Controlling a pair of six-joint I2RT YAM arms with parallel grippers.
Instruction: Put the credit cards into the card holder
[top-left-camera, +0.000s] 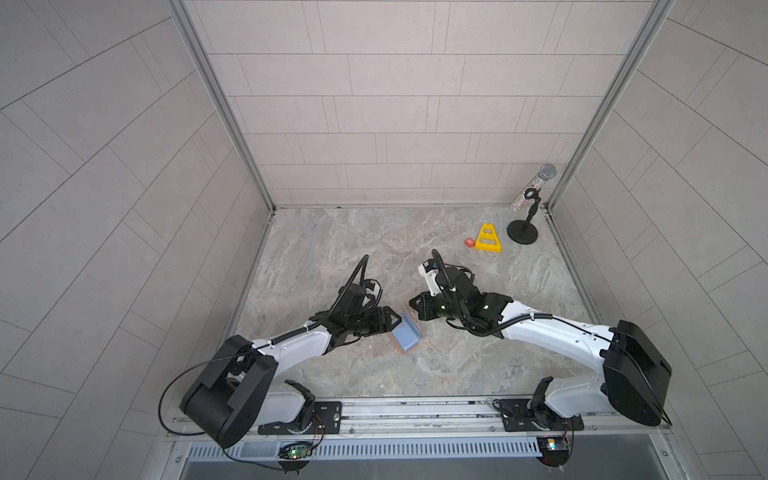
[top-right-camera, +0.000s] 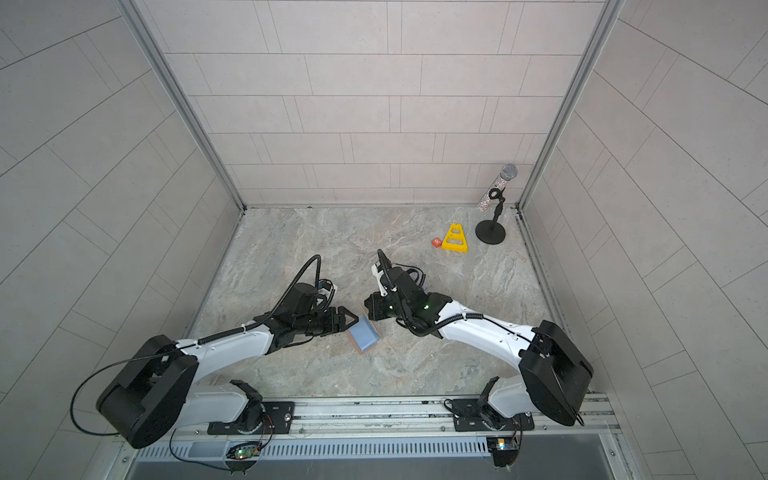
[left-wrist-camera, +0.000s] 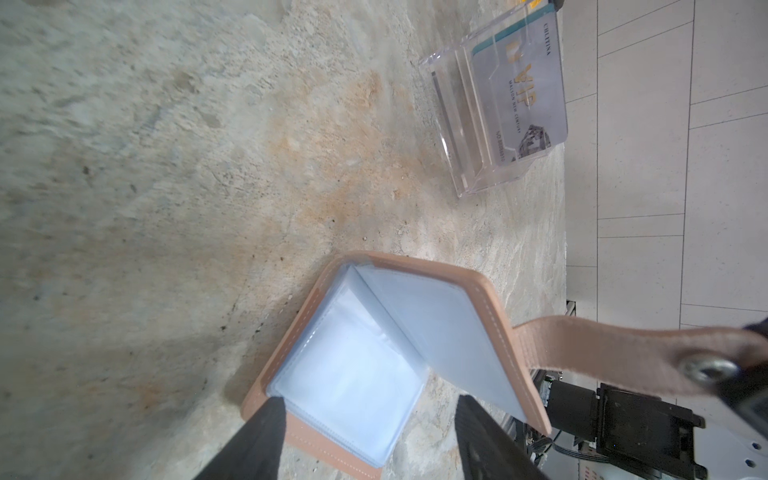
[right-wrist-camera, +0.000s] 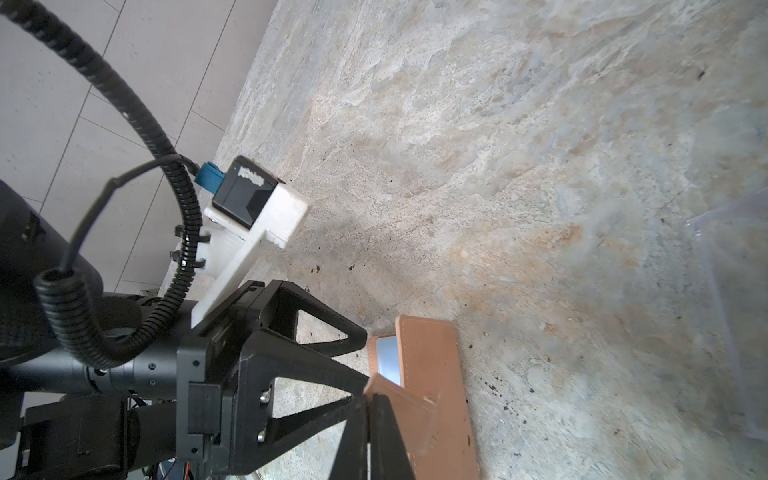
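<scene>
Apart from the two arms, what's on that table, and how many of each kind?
card holder: 1
card stand: 1
cards in it: 2 showing
microphone: 1
yellow triangle: 1
orange block: 1
total: 7

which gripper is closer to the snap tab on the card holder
Right. The right gripper is shut on the snap tab, holding that cover up. The left gripper is open over the flat half of the card holder, at the edge away from the tab.
</scene>
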